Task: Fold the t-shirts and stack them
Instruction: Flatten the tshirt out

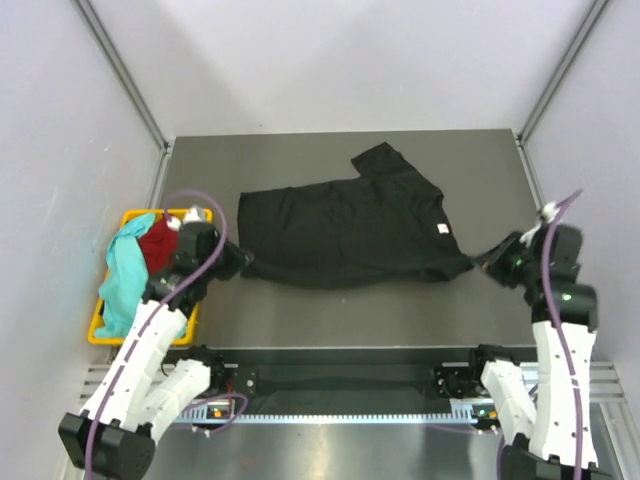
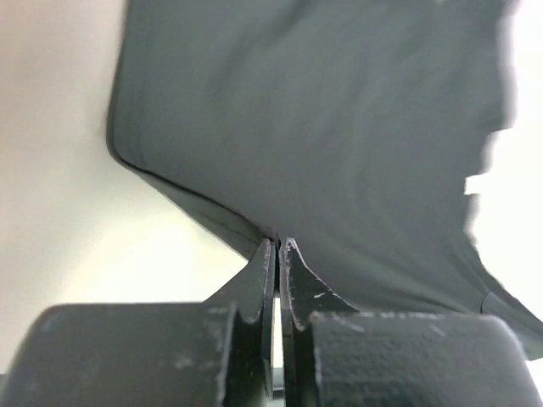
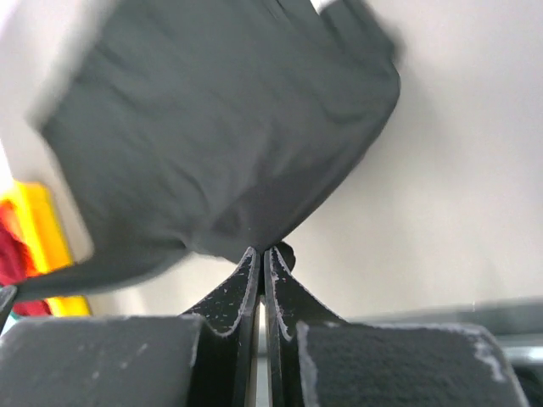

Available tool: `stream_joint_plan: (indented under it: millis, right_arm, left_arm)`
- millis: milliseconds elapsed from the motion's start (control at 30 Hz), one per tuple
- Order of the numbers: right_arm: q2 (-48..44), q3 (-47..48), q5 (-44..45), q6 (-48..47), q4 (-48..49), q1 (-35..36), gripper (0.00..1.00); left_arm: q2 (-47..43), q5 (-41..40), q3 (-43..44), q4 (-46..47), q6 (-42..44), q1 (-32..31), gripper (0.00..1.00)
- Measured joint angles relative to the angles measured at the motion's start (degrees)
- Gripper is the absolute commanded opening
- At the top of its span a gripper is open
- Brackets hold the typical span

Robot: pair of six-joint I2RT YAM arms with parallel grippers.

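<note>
left wrist view: the left claw (image 2: 277, 244) is pinched closed on a hem of the black t-shirt (image 2: 322, 127); the right claw (image 3: 260, 252) is likewise clamped on the opposite edge of the same cloth; seen from above, the shirt is spread across the grey counter (image 1: 300, 310) between both claws (its white neck label (image 1: 442, 229) is near the right end), one sleeve pointing to the far side; beside the left arm, a yellow basket (image 1: 100, 338) holds a teal t-shirt (image 1: 122, 275) and a red t-shirt (image 1: 157, 243).
</note>
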Motion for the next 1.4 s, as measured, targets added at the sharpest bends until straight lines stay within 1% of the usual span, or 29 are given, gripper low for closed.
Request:
stream_joint_plan:
  millis: [67,133,267,300,367,467,533,667,733,800,900,1000,1100,1167,1233,1267,1300,1367,1400]
  right_arm:
    - [2.7,9.4,1.7,-0.4,-0.9,0.0,0.00]
    - [5.4,21.0,4.4,-1.4,-3.0,0.1,0.00]
    - [9.0,42.8,7.6,-3.1,-7.0,0.2,0.00]
    - [9.2,47.2,7.8,-3.3,-8.1,0.2,0.00]
    - [8.5,53.2,7.7,-3.6,-11.1,0.2,0.00]
    - [5.9,59.5,6.4,-3.6,-15.9,0.2,0.00]
    - [4.6,63.5,4.9,-3.1,-18.5,0.2,0.00]
    - [1.4,69.4,0.8,0.2,-20.3,0.6,0.00]
    - [0.3,70.4,-1.0,1.9,-20.7,0.6,0.00]
    - [0.2,70.1,-2.4,3.1,-20.5,0.6,0.00]
    - [0.7,64.2,-3.1,4.0,-17.6,0.6,0.00]
    - [3.7,55.0,-3.1,4.7,-11.2,0.6,0.00]
    - [12.5,48.7,-2.3,5.3,-3.3,0.6,0.00]
    - [21.0,47.7,-1.1,5.4,2.2,0.6,0.00]
    - [29.4,49.4,1.0,5.0,6.1,1.0,0.00]
    - [35.2,52.4,2.6,4.5,6.4,1.2,0.00]
    - [41.3,57.3,3.6,3.8,6.4,1.4,0.00]
    - [52.4,69.2,5.2,2.5,5.7,1.7,0.00]
    - [58.6,77.7,5.8,1.9,5.3,1.7,0.00]
  left_arm:
    - [3.0,0.0,9.0,-1.4,0.4,0.0,0.00]
    - [4.8,0.0,17.3,-1.3,1.0,0.0,0.00]
    - [5.6,-0.4,33.3,-3.4,1.2,0.0,0.00]
    - [5.5,-0.4,37.0,-3.9,1.2,0.0,0.00]
    - [4.7,0.3,42.6,-5.6,1.2,0.0,0.00]
    - [2.1,1.4,47.6,-9.0,1.1,0.0,0.00]
    - [-0.5,2.2,49.3,-10.7,0.6,0.0,0.00]
    - [-5.6,4.6,53.0,-14.0,-1.0,0.3,0.00]
    - [-6.1,6.1,55.5,-14.3,-1.4,0.6,0.00]
    - [-6.1,6.7,55.8,-13.9,-1.4,0.7,0.00]
    - [-5.0,5.8,52.6,-12.9,-0.7,0.7,0.00]
    - [0.1,4.2,48.1,-11.0,0.3,0.7,0.00]
    - [10.8,2.9,46.4,-6.4,0.8,0.7,0.00]
    - [19.2,1.8,46.3,-1.3,0.7,0.7,0.00]
    - [27.7,0.9,48.2,2.3,0.7,0.7,0.00]
    - [32.9,0.6,50.0,3.5,0.7,0.7,0.00]
    - [38.0,0.6,53.5,4.0,0.7,0.8,0.00]
    - [49.7,1.3,63.7,5.7,0.7,0.9,0.00]
    - [54.6,1.6,69.8,5.5,0.7,1.0,0.00]
